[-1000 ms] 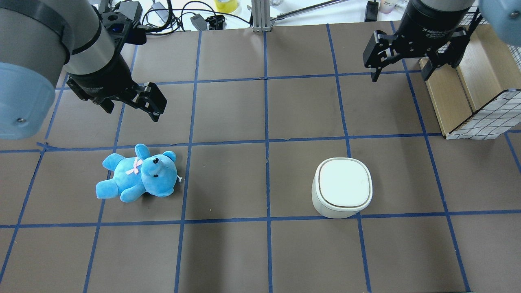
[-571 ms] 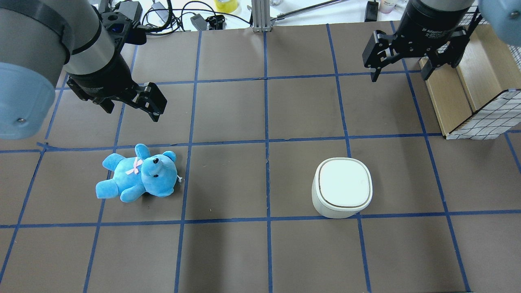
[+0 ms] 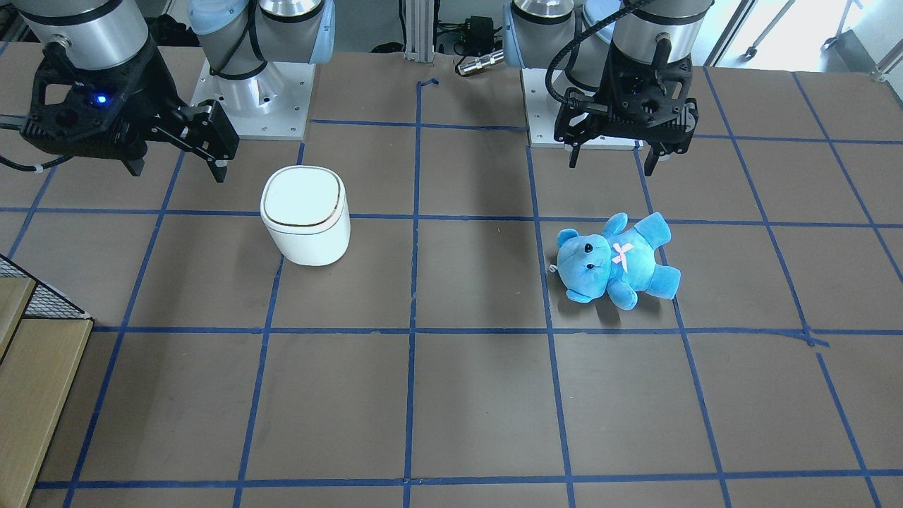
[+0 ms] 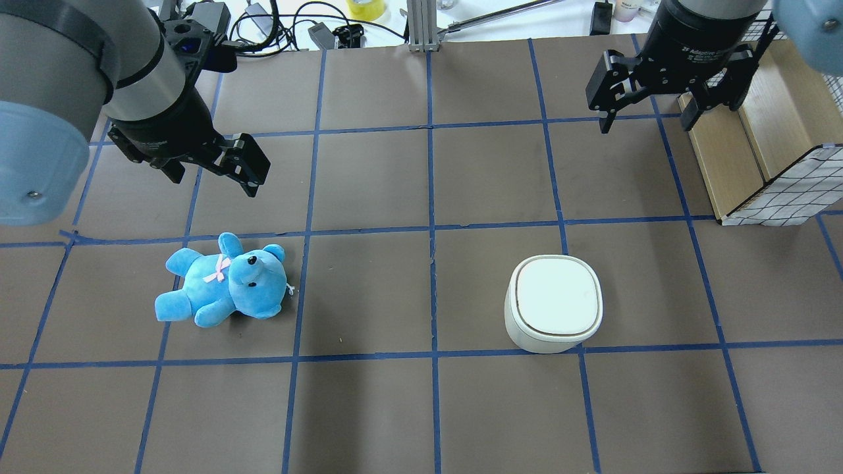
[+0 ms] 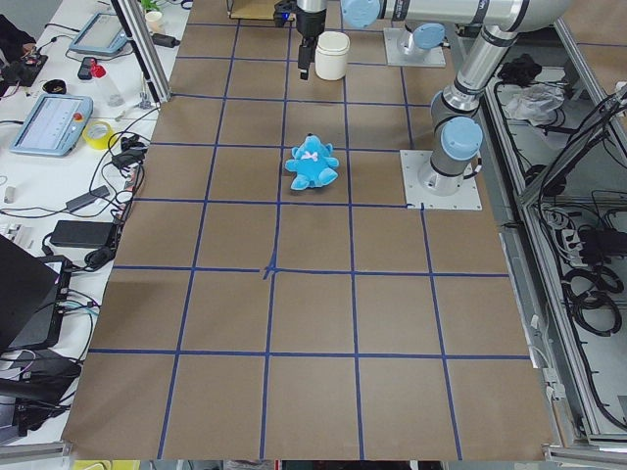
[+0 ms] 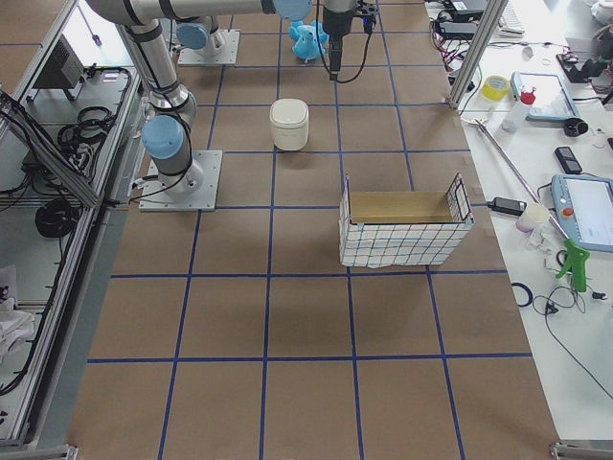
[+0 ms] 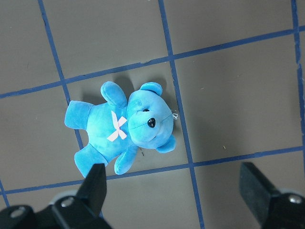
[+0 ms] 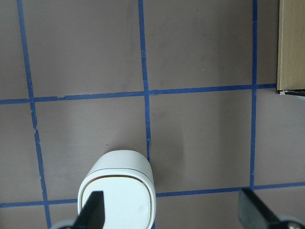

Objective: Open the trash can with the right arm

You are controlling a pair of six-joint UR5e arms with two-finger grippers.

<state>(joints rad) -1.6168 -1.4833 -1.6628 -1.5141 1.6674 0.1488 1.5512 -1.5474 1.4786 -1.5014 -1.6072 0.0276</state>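
Note:
The white trash can (image 4: 553, 303) stands on the table with its lid shut. It also shows in the front view (image 3: 305, 215) and at the bottom of the right wrist view (image 8: 119, 198). My right gripper (image 4: 644, 124), with a blue light in the front view (image 3: 176, 171), is open and empty. It hovers above the table, well beyond the can and apart from it. My left gripper (image 4: 214, 183) is open and empty, above the table near a blue teddy bear (image 4: 224, 283).
A wire-mesh box with wooden panels (image 4: 757, 145) stands by the right gripper, at the table's right side. Cables and small devices (image 4: 296, 26) lie along the far edge. The teddy lies on its back in the left wrist view (image 7: 121, 126).
The right gripper has stayed in place. The left arm, the trash can and the teddy have not moved.

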